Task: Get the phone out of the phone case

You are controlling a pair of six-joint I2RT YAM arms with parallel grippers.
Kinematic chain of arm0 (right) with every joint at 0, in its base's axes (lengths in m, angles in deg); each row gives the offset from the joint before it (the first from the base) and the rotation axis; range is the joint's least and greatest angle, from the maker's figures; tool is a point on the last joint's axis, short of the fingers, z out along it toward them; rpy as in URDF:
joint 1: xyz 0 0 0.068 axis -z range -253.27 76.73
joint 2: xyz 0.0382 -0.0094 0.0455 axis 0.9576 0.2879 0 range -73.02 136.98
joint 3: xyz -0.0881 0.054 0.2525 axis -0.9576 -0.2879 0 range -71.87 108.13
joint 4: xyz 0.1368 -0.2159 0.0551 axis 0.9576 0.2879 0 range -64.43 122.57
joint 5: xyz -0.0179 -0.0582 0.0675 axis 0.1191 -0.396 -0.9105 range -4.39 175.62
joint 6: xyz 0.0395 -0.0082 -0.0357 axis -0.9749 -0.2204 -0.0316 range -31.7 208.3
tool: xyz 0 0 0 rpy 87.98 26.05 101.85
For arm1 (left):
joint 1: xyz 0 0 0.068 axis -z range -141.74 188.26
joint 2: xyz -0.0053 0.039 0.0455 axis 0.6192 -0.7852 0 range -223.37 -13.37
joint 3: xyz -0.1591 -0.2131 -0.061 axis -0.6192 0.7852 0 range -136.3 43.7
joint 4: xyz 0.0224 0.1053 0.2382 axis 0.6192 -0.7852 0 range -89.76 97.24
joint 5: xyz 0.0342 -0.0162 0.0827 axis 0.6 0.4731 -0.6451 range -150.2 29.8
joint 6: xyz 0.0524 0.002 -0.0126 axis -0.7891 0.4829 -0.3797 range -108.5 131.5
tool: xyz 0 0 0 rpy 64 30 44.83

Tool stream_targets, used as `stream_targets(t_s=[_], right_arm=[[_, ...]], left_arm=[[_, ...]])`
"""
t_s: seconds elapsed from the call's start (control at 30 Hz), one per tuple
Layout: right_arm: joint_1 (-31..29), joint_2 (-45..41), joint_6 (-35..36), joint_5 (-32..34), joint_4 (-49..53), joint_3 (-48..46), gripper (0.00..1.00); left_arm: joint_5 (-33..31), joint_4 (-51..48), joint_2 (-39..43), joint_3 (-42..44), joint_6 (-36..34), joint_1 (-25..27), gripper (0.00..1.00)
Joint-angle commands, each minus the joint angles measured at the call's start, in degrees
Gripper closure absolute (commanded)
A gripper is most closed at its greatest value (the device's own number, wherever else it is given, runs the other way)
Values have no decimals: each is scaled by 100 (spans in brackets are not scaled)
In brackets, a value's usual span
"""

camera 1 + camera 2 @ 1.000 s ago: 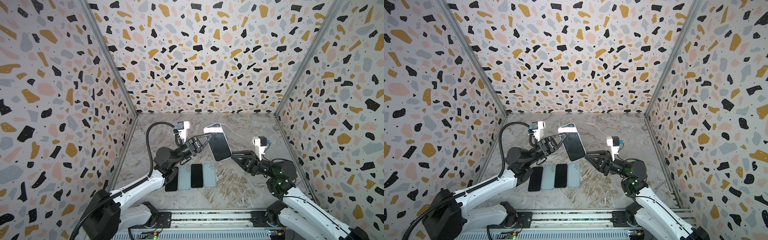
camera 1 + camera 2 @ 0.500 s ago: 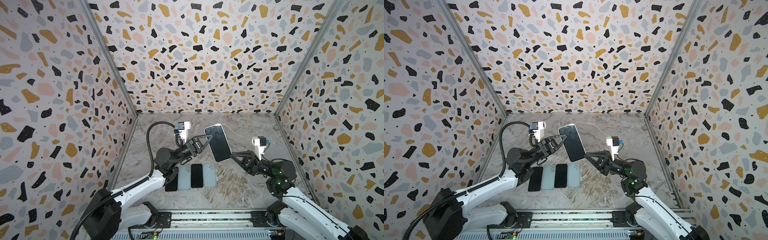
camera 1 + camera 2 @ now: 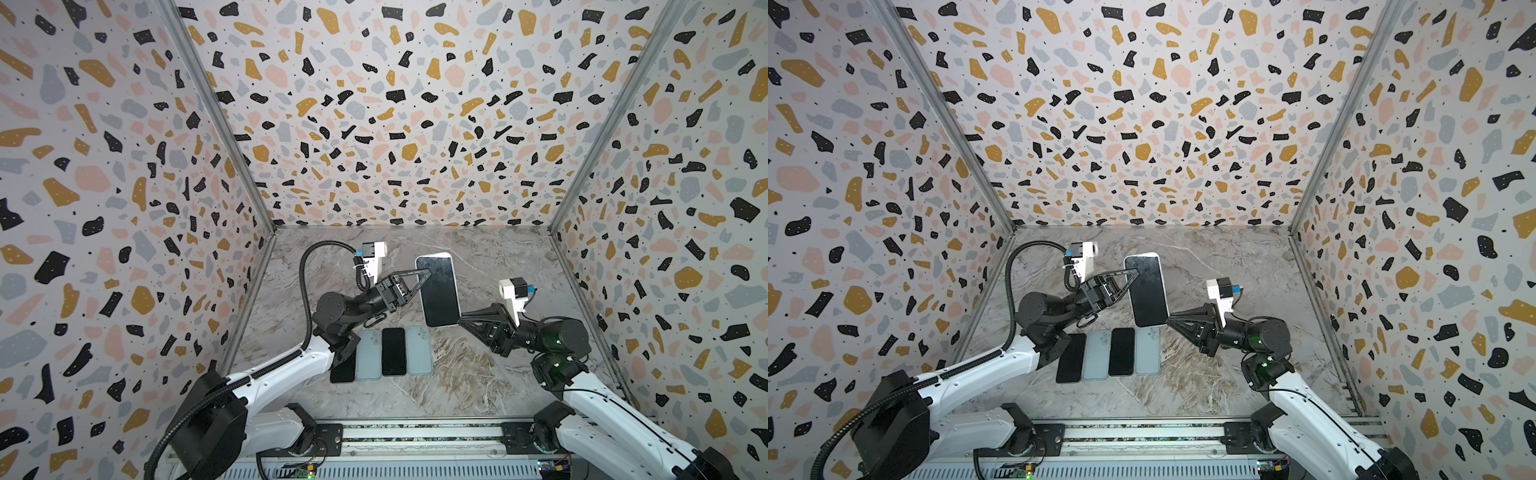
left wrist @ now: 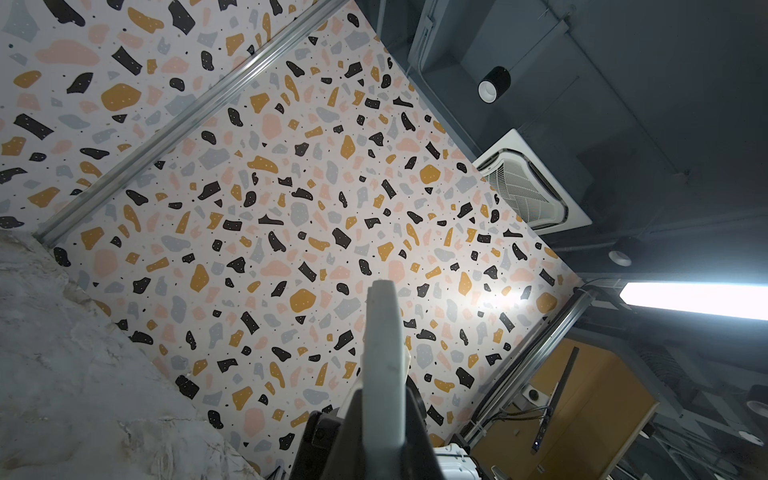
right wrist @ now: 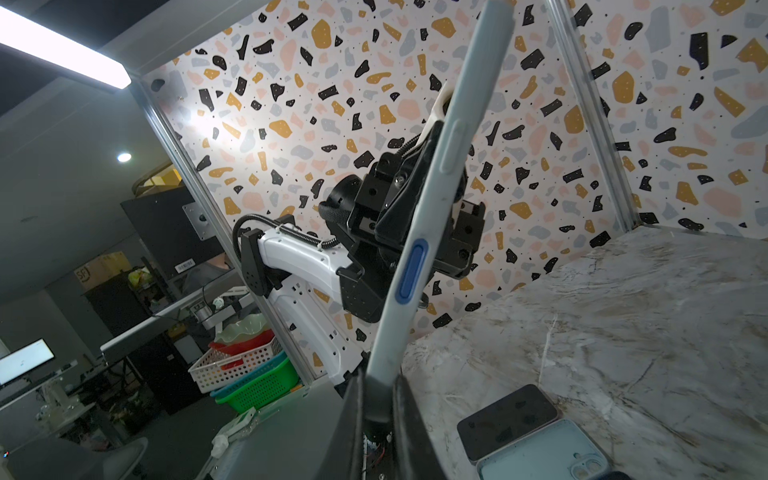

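A dark-screened phone (image 3: 437, 289) (image 3: 1146, 289) sits inside a pale blue-grey phone case (image 5: 428, 216) and is held up above the table, screen toward the top cameras. My left gripper (image 3: 424, 276) (image 3: 1133, 276) is shut on the case's left long edge. In the left wrist view the case edge (image 4: 384, 340) rises straight out of that gripper (image 4: 384, 399). My right gripper (image 3: 461, 319) (image 3: 1170, 320) is shut on the lower right corner. In the right wrist view the case, with its blue side button (image 5: 411, 274), stands between that gripper's (image 5: 379, 386) fingers.
Under the held phone a row lies on the marble table (image 3: 478, 374): a black phone (image 3: 344, 368), a pale case (image 3: 369, 353), another black phone (image 3: 393, 351) and another pale case (image 3: 419, 350). Patterned walls close in the left, back and right.
My right gripper has closed onto the lower right corner of the cased phone. The left gripper keeps its hold, and the phone has swung from tilted to nearly upright.
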Motion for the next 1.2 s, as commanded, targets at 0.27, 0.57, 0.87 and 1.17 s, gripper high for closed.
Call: stream_targets(t_s=[0.27, 0.57, 0.87, 1.17], right_arm=[[-56, 363, 2081, -1065, 902, 894, 100], [59, 755, 2183, -890, 1034, 1159, 100], [201, 606, 1617, -684, 953, 886, 74], [231, 13, 782, -731, -67, -29, 58]], left_arm=[[-115, -368, -193, -578, 131, 253, 100], [-158, -387, -298, -537, 100, 279, 100], [-404, -417, -143, -448, 19, 197, 100], [-387, -201, -155, -505, 163, 112, 100]])
